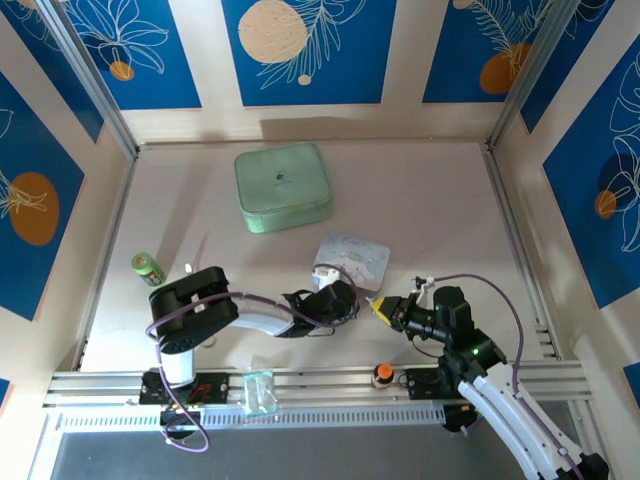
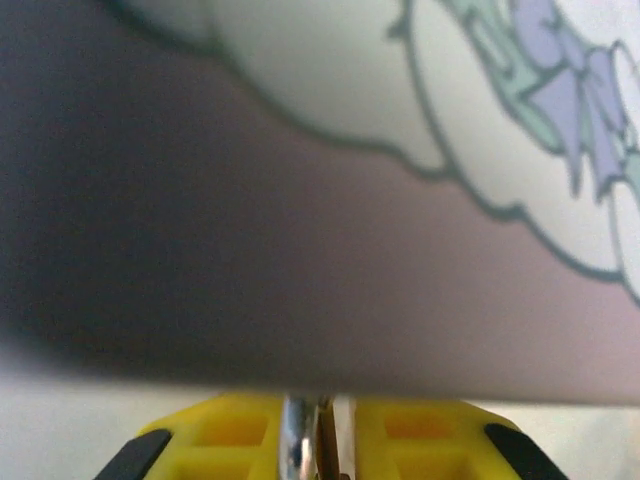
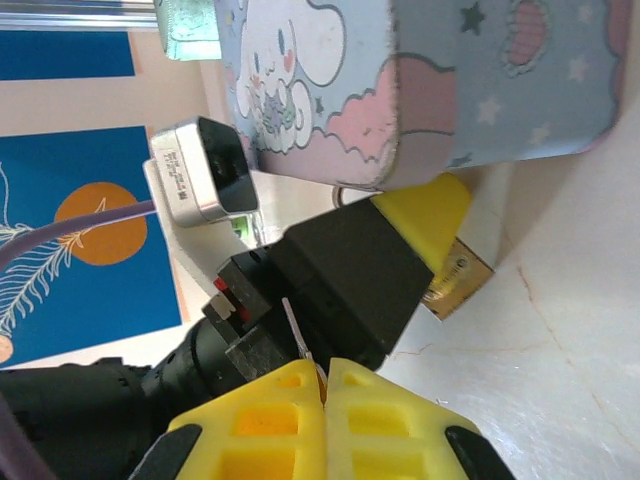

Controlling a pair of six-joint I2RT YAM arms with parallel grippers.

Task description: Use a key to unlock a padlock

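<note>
Left gripper (image 1: 352,298) comes first as we read across the table (image 1: 430,200). Its arm stretches rightward from a base near the green cylinder (image 1: 148,267), which stands by the left wall, and it ends low at the near edge of the pastel cartoon box (image 1: 350,260). Farther back we see a mint-green case (image 1: 283,187) lying flat, well apart from the arms.

From the left wrist camera we find the yellow fingers (image 2: 225,435) drawn close, with a thin strip of silver and brass metal caught between them. The box's printed side looms blurred just ahead. The right wrist camera looks at the same spot from the other side. There we make out the padlock (image 3: 458,280), its brass body low under the tip of the left gripper's yellow finger, just beside the foot of the box. We cannot tell whether it rests on the table. We read the left gripper as pinching the padlock.

Just to the right, the right gripper (image 3: 325,385) faces it, near but not touching. Its yellow fingers are pressed together, and the key (image 3: 297,332) stands up from the seam between them as a thin silvery sliver pointing toward the left gripper. Near the right arm's base we see an orange-topped knob (image 1: 382,374) on the front rail.
</note>
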